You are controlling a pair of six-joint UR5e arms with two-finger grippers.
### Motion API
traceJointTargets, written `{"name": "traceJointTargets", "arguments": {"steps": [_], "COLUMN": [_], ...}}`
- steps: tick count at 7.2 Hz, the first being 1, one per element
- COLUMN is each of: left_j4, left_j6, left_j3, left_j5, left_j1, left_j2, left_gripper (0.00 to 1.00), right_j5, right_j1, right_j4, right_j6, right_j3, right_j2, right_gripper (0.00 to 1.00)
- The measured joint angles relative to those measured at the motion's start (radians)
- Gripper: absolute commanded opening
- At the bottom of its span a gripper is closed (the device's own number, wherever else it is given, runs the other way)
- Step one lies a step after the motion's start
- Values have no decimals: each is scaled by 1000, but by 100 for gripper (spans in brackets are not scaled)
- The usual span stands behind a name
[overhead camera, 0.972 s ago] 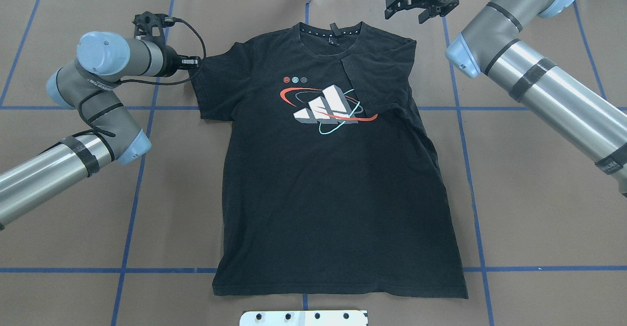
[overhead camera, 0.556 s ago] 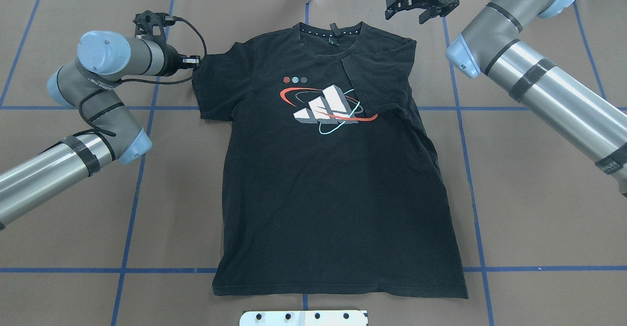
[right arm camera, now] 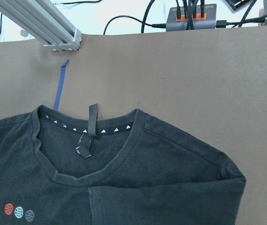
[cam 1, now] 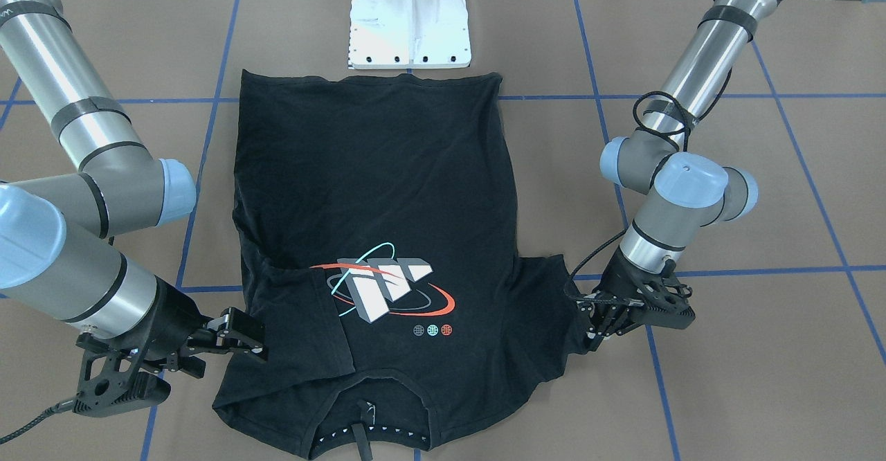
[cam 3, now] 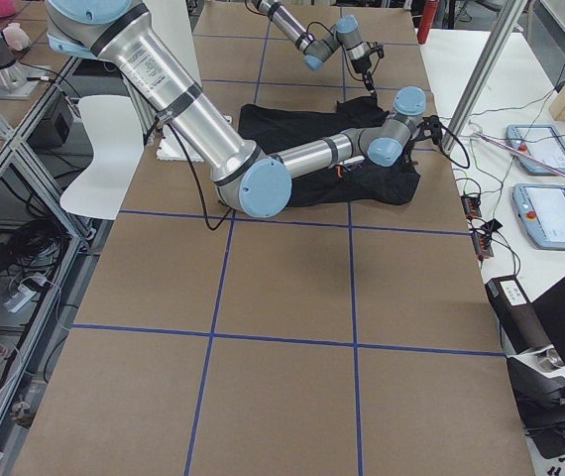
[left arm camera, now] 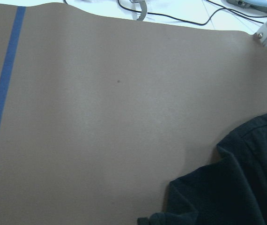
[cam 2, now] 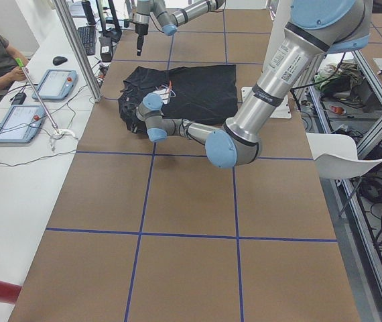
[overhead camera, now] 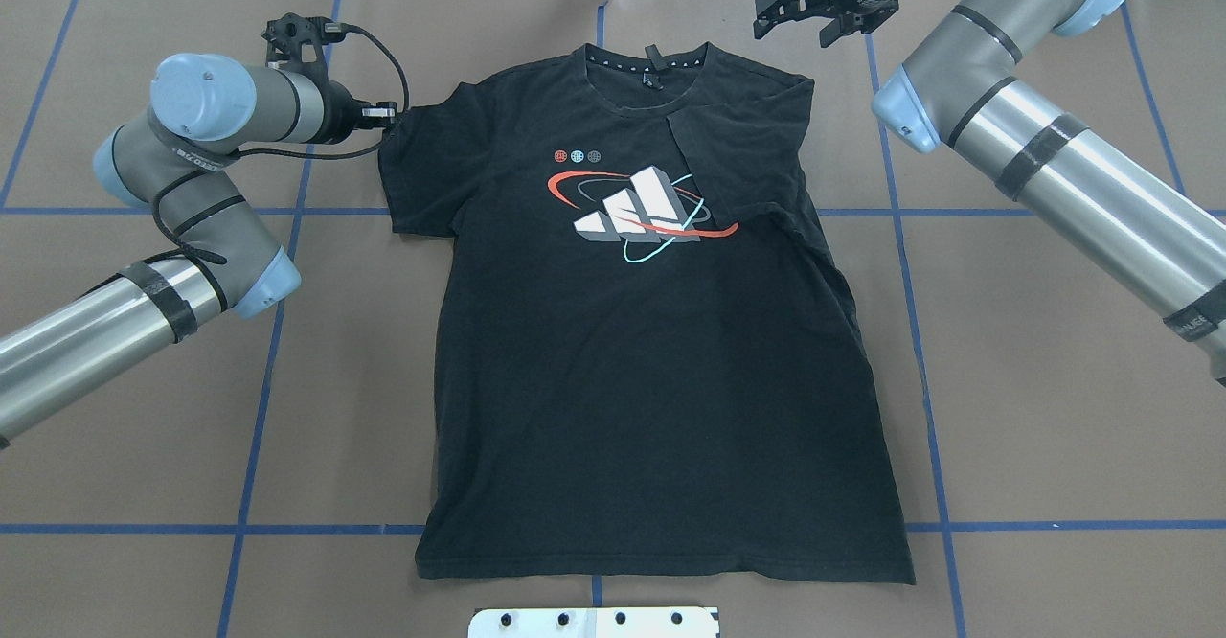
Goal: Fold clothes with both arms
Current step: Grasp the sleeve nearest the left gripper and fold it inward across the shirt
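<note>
**Black tee flat, one sleeve pinched**

Black T-shirt [overhead camera: 651, 360] lies graphic-up on the brown-papered counter [overhead camera: 1054, 427], collar away from the robot. Its right-hand sleeve [overhead camera: 737, 159] is folded in over the chest and overlaps the graphic's edge. The left pincer [overhead camera: 385, 117], low at the counter, is clenched on the edge of the left-hand sleeve [overhead camera: 421, 169]. The right pincer [overhead camera: 793, 33] hangs released, jaws apart, just beyond the right shoulder and clear of the cloth.

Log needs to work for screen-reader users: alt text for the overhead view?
A black T-shirt lies print-up on a brown table, its sleeve on the view's right folded in over the chest. The left gripper sits at the edge of the other sleeve; the right gripper hangs open past the collar.
</note>
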State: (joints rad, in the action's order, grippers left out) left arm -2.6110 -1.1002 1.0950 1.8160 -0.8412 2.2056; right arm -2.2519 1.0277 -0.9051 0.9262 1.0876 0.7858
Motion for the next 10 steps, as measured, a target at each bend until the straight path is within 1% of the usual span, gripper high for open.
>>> {"name": "traceJointTargets", "arguments": {"steps": [3, 5, 6, 8, 10], "left_j4": [86, 115, 127, 132, 121], "left_j6": [-166, -289, -341, -405, -422], "left_j3": [125, 138, 112, -6, -92], "left_j5": [61, 65, 62, 49, -28], "left_j1": [19, 72, 97, 125, 135], "left_j2": [8, 70, 121, 236, 294], "left_gripper": [0, 0, 0, 0, 0], "right_j5": [0, 0, 0, 0, 0], "right_j1": [0, 0, 1, 1, 2], "right_j4": [0, 1, 1, 2, 2], "right_j6": [-1, -2, -3, -6, -7], "right_j3": [0, 0, 0, 0, 0], "right_j2": [2, 3, 6, 14, 19], "right_gripper": [100, 100, 100, 100, 100]}}
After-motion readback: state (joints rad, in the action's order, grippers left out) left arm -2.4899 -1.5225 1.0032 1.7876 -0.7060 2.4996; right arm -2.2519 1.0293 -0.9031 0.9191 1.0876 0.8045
